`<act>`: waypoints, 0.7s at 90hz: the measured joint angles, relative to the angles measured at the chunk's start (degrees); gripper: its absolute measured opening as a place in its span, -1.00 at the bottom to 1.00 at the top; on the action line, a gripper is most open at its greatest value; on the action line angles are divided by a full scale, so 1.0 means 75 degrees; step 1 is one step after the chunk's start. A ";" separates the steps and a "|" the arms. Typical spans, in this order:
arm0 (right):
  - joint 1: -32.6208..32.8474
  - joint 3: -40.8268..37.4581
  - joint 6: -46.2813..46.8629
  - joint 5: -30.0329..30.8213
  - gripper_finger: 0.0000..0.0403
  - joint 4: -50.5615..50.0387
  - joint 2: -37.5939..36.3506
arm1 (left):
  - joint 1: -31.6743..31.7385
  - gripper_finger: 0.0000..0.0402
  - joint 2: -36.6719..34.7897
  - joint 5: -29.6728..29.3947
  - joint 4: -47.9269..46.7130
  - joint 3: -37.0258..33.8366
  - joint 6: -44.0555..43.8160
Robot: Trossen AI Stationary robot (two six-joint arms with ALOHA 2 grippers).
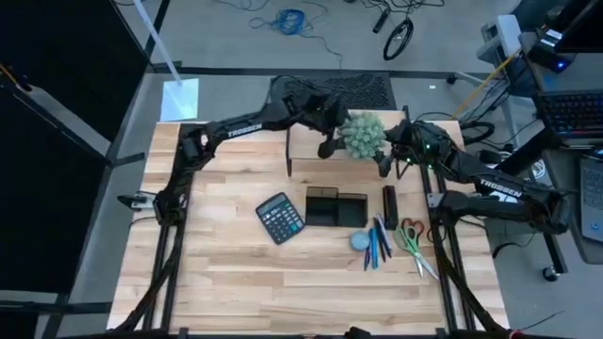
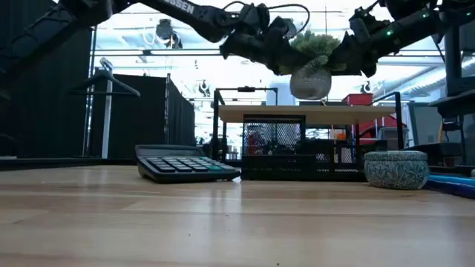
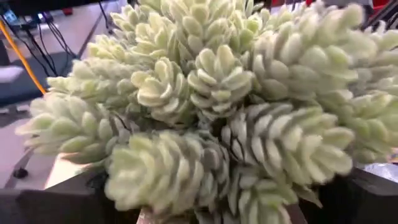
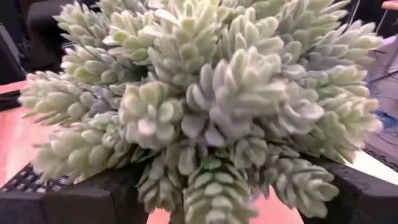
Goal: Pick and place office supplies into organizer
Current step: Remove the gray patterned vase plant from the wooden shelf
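The organizer (image 1: 335, 207), a black mesh tray, sat near the middle of the wooden table (image 1: 236, 273), and everything else is placed from it. The black calculator (image 1: 280, 217) lay just beside its left side, tilted. On its right, a dark oblong item (image 1: 390, 206) lay close by, then the blue and dark pens (image 1: 377, 243) fanned out toward the table's front, with the small round blue-grey disc (image 1: 361, 240) touching or nearly touching them, and the red- and green-handled scissors (image 1: 412, 241) farther right. Behind the organizer stood the wooden shelf riser (image 2: 297, 113), and above it hung the fuzzy green plant (image 1: 362, 135) in its pale pot (image 2: 310, 83). The left gripper (image 1: 332, 132) and the right gripper (image 1: 390, 141) sat on either side of the plant; they were holding it between them. No supplies showed inside the organizer.
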 joint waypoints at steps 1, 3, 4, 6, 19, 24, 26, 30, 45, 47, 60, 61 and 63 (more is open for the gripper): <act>0.0025 0.0000 0.0009 0.0008 0.46 0.0006 0.0000 | -0.0009 0.63 -0.0003 -0.0002 -0.0014 0.0000 0.0002; 0.0071 0.0000 0.0032 0.0026 0.46 0.0017 0.0000 | -0.0030 0.63 -0.0014 -0.0008 -0.0052 0.0000 0.0005; 0.0093 0.0000 0.0039 0.0046 0.46 0.0027 0.0002 | -0.0039 0.63 -0.0016 -0.0010 -0.0072 0.0000 0.0005; 0.0147 0.0000 0.0059 0.0096 0.46 0.0044 0.0003 | -0.0059 0.63 -0.0022 -0.0014 -0.0114 0.0000 0.0008; 0.0554 -0.0003 0.0100 0.0398 0.46 0.0000 0.0009 | -0.0224 0.61 -0.0025 -0.0080 -0.0512 0.0001 0.0136; 0.0742 -0.0009 0.0152 0.0536 0.46 -0.0009 0.0041 | -0.0302 0.58 -0.0025 -0.0175 -0.0663 0.0000 0.0208; 0.0815 -0.0009 0.0175 0.0611 0.46 -0.0010 0.0060 | -0.0329 0.57 -0.0027 -0.0229 -0.0702 0.0000 0.0214; 0.0956 -0.0009 0.0233 0.0738 0.46 -0.0012 0.0111 | -0.0361 0.54 -0.0030 -0.0247 -0.0784 0.0000 0.0237; 0.1382 -0.0009 0.0352 0.1025 0.46 0.0299 0.0506 | -0.0399 0.50 -0.0199 -0.0262 -0.1301 0.0000 0.0263; 0.1412 -0.0009 0.0348 0.1046 0.46 0.0345 0.0564 | -0.0399 0.49 -0.0228 -0.0261 -0.1346 0.0000 0.0264; 0.1577 -0.0009 0.0350 0.1058 0.46 0.0679 0.0883 | -0.0425 0.49 -0.0299 -0.0376 -0.1921 0.0001 0.0483; 0.1582 -0.0009 0.0348 0.1058 0.46 0.0679 0.0903 | -0.0432 0.49 -0.0299 -0.0396 -0.1948 0.0002 0.0502; 0.1597 -0.0009 0.0346 0.1058 0.46 0.0680 0.0947 | -0.0447 0.49 -0.0299 -0.0432 -0.1994 0.0000 0.0551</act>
